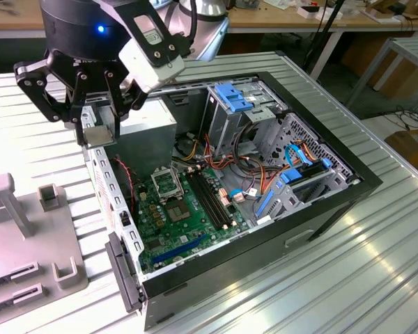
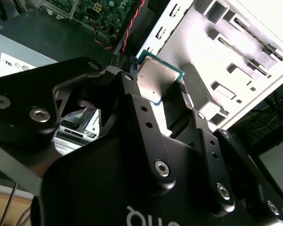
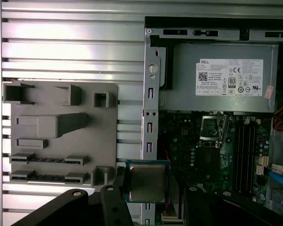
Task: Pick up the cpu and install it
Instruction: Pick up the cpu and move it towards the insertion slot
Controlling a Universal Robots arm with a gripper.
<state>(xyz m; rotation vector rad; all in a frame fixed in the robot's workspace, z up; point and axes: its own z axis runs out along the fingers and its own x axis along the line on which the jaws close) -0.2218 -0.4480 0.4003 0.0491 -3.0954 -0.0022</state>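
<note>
We hold the cpu (image 2: 155, 79) pinched edgewise in the gripper (image 1: 99, 132), airborne over the case wall (image 1: 109, 182), short of the socket (image 1: 168, 185); a slip or tilt in that thin grip could bend pins.

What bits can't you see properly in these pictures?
1. The cpu: underside turned away in both wrist views; the gripper covers its gripped edges.
2. The socket: contacts too small to make out in the first wrist view.
3. The grey holder plate: cut off by the exterior view's left edge.
</note>
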